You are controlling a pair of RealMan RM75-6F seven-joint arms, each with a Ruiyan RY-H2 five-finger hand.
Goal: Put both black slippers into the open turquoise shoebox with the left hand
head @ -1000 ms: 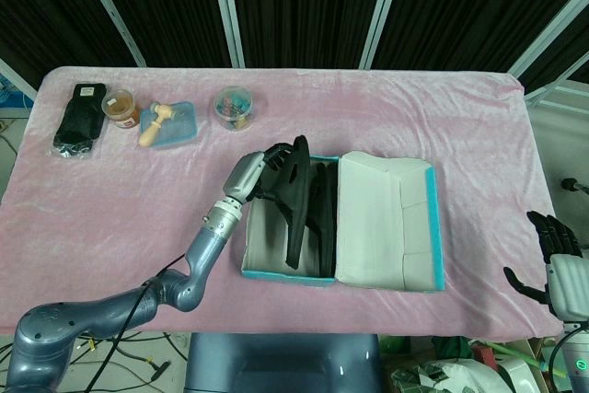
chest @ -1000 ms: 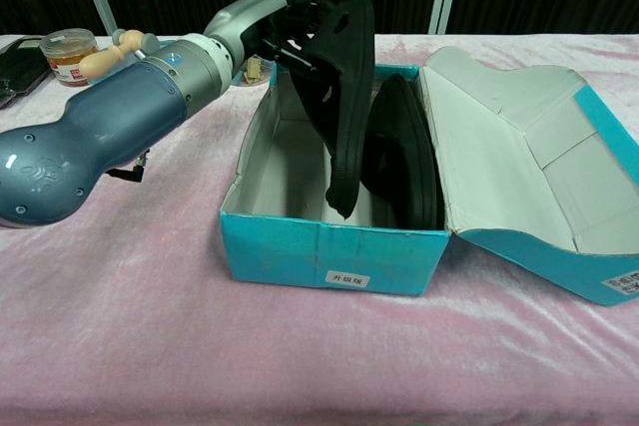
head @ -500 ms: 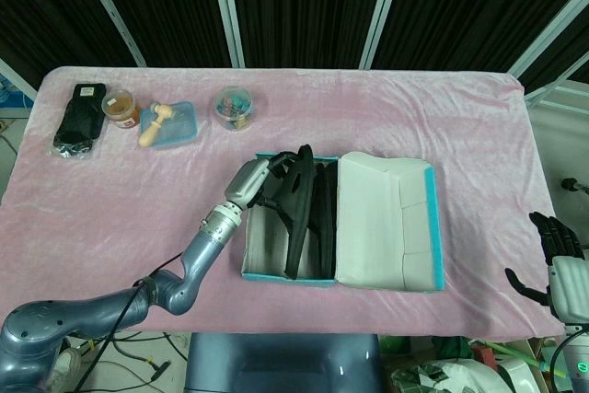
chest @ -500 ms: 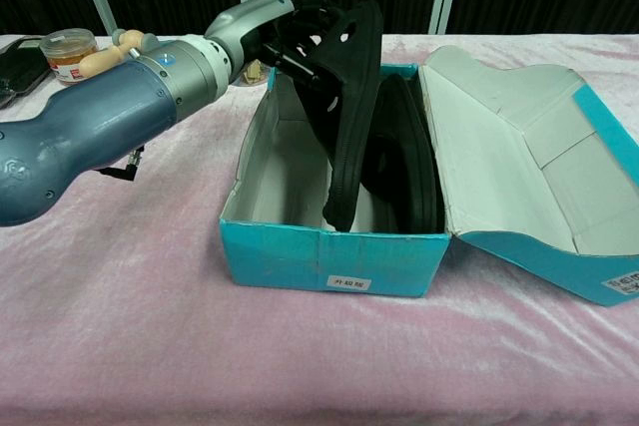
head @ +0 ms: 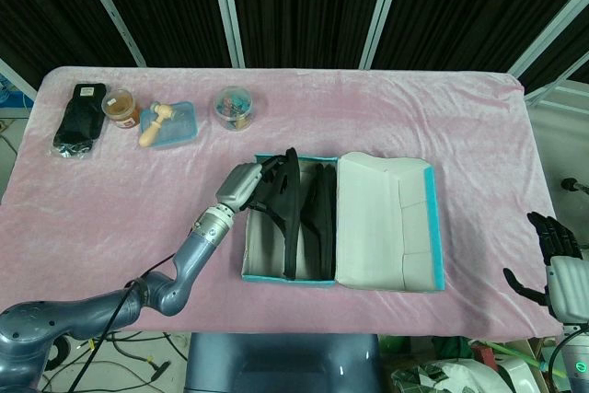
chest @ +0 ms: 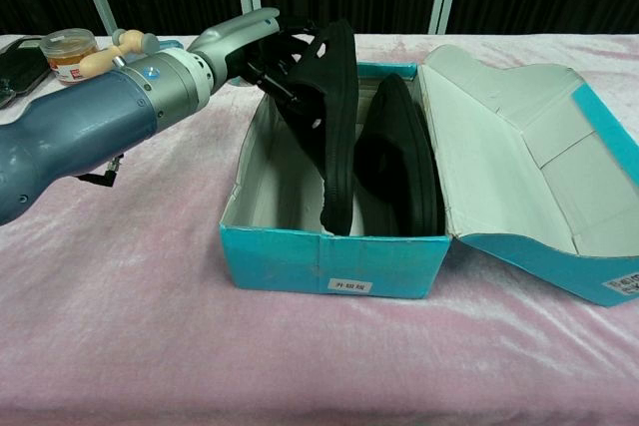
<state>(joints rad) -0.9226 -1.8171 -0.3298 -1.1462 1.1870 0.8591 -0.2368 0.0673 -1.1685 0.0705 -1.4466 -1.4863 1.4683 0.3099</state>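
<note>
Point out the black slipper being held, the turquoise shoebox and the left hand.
black slipper held on edge (chest: 334, 117), chest view, its side.
turquoise cardboard shoebox (chest: 300, 261), chest view, front wall.
left hand (head: 247, 183), head view, back of hand.

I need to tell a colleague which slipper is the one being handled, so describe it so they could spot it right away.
Look at the open turquoise shoebox in the middle of the pink table. Two black slippers stand on edge inside; it is the left slipper, tilted, its toe end rising above the rim. Unlike the right slipper, the left hand holds it.
</note>
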